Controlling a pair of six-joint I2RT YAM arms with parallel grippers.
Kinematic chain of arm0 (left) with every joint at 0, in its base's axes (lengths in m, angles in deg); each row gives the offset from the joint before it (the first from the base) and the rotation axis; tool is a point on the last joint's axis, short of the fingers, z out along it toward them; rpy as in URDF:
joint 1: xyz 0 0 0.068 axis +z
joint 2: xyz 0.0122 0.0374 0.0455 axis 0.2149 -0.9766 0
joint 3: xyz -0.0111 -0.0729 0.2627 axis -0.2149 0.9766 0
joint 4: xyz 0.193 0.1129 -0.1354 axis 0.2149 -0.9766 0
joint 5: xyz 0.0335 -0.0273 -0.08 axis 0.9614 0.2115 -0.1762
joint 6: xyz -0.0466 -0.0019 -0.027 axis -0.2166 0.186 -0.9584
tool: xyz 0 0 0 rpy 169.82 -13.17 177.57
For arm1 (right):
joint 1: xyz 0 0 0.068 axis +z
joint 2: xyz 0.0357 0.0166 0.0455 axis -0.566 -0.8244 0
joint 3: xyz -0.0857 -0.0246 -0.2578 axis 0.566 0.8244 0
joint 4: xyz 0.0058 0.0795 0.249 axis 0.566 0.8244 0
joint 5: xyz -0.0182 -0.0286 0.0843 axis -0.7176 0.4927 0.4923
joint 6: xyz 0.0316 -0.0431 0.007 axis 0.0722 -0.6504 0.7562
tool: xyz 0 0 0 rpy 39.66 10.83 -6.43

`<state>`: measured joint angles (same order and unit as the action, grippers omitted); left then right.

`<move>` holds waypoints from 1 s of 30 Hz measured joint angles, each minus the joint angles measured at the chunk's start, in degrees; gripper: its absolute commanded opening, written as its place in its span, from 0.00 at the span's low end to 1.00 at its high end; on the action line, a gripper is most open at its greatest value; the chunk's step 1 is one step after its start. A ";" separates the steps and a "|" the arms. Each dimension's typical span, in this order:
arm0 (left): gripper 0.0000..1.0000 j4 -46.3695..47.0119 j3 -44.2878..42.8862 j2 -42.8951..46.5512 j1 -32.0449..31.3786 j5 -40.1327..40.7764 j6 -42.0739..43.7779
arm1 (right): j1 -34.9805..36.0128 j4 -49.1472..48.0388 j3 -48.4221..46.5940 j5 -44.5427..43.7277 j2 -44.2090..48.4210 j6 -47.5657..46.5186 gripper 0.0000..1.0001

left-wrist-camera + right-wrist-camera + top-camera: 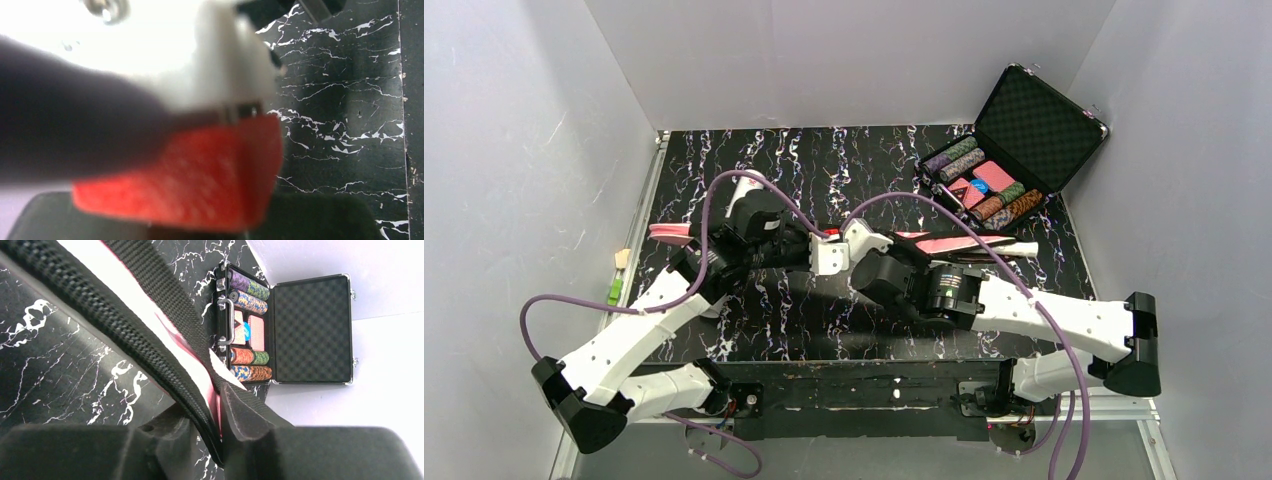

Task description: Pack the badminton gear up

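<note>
Your left gripper [822, 256] is clenched tight. It reaches over the middle of the black, white-veined marble table [774, 325] and nearly meets your right gripper [867, 243] tip to tip. You cannot tell what, if anything, it pinches. Its wrist camera gives the marble table behind a blurred white block and a blurred red slab [200, 175] right against the lens.

The long pink fabric racket bag [954, 243], edged with a black zip and a black webbing strap, is held up off the table. One end sticks out to the left past your left wrist. The other runs off to the right of your right gripper.

In the right wrist view, the bag's zip edge [125, 335] drops straight into the narrow gap between the black foam fingers [245, 410]. You cannot tell whether those fingers are squeezing it or just flanking it.

Beyond the right hand, up and to its right, an open black hard case [1039, 125] holds patterned chip rolls [964, 160], well apart from the bag.
</note>
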<state>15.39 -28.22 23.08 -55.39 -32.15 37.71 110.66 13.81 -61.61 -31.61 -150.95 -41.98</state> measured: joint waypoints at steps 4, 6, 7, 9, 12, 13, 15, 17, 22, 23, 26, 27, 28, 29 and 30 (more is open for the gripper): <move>0.00 -0.13 -0.39 0.00 0.17 -0.70 -0.72 | -0.28 0.13 0.00 0.87 2.19 1.73 0.62; 0.00 -0.48 -1.01 -0.11 0.42 -1.75 -1.79 | -1.09 0.81 -0.22 2.14 4.04 2.51 0.66; 0.00 -0.68 -2.08 -0.48 0.83 -2.40 -2.84 | -2.05 1.81 -0.72 3.78 5.31 3.04 0.66; 0.00 -1.40 -3.45 -1.05 2.19 -2.75 -4.72 | -4.02 2.19 -3.04 6.69 7.23 6.03 0.66; 0.00 -3.28 -4.44 -1.95 5.60 -2.05 -7.48 | -8.81 1.64 -10.78 12.00 12.00 11.13 0.77; 0.00 -3.91 -4.44 -2.03 6.40 -1.46 -8.22 | -11.04 1.46 -13.66 13.60 13.97 12.96 0.82; 0.00 -5.11 -4.44 -2.08 7.67 -0.11 -9.44 | -15.43 1.38 -19.08 15.93 17.90 17.09 0.83; 0.00 -5.64 -4.44 -1.97 8.09 0.98 -10.51 | -19.26 2.23 -23.28 18.12 20.92 21.94 0.84; 0.00 -6.21 -4.44 -0.96 8.02 1.38 -12.46 | -27.71 7.48 -27.36 26.45 23.10 36.09 0.86; 0.00 -6.25 -4.44 -0.61 8.00 1.38 -12.70 | -29.70 8.59 -26.32 29.77 22.71 38.88 0.86; 0.00 -6.23 -4.44 0.20 8.00 1.33 -12.90 | -35.89 10.80 -21.51 43.30 19.43 46.47 0.86; 0.00 -6.21 -4.44 0.39 8.00 1.33 -12.90 | -37.46 10.95 -19.67 47.84 17.64 48.87 0.86; 0.00 -6.19 -4.44 0.52 8.00 1.33 -12.81 | -38.42 11.13 -18.34 51.01 16.33 50.51 0.86; 0.00 -6.19 -4.44 0.59 8.00 1.33 -12.74 | -39.39 11.06 -16.81 54.53 14.19 52.54 0.87; 0.00 -6.19 -4.44 0.63 8.00 1.33 -12.68 | -39.98 11.02 -15.52 57.20 12.24 54.47 0.87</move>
<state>9.21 -32.66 23.71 -47.39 -30.82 25.04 70.68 24.82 -77.13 25.59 -138.71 12.49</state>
